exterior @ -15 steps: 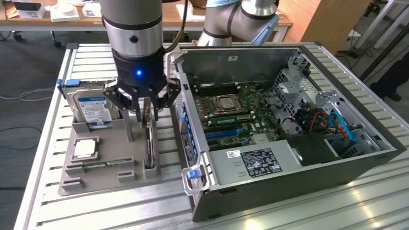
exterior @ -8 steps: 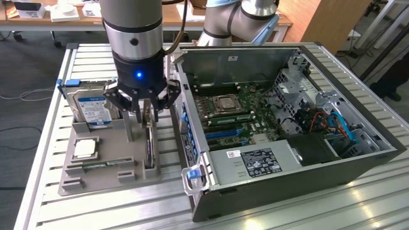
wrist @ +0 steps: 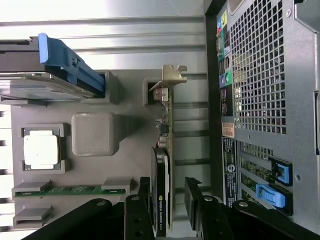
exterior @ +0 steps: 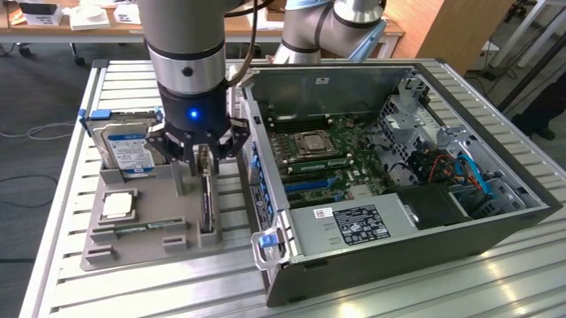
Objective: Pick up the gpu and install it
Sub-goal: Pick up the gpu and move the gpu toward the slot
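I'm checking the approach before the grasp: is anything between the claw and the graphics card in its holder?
Nothing visible does. The open claw straddles the thin black circuit card with a silvery bracket, one finger on each side. The card stands on edge in the grey holder tray.

You see a black gpu (wrist: pixel 160 197) with its silvery bracket (wrist: pixel 173 75), a silver hard drive (exterior: pixel 124 127) with a blue label (exterior: pixel 130 154), and a grey tray (exterior: pixel 150 199).
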`<state>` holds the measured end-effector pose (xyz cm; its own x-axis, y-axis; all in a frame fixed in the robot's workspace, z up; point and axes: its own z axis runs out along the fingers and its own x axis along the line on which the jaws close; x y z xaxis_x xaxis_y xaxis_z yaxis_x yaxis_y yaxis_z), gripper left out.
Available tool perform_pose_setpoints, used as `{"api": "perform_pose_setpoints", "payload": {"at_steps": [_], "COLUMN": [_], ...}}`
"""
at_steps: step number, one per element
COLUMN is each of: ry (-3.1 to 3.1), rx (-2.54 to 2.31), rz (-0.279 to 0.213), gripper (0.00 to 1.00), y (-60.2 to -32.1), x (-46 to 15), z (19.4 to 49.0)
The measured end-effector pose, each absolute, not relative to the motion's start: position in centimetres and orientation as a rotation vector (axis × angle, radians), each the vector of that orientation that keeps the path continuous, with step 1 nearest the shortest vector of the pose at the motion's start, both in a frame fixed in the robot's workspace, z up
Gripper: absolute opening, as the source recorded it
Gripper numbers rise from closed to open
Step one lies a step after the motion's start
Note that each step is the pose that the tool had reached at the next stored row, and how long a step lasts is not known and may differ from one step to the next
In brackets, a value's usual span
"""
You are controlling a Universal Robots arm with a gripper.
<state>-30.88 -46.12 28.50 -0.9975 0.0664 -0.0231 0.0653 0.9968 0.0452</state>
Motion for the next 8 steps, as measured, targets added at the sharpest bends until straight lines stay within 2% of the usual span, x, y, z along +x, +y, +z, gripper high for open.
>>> {"api": "perform_pose_setpoints", "payload": {"at_steps": [8], "ry": [3.117], "rx": [0.091], "rz": [0.069], "gripper": [0.42], "y": [-46.2], "x": [-30.9], "z": [27.0]}}
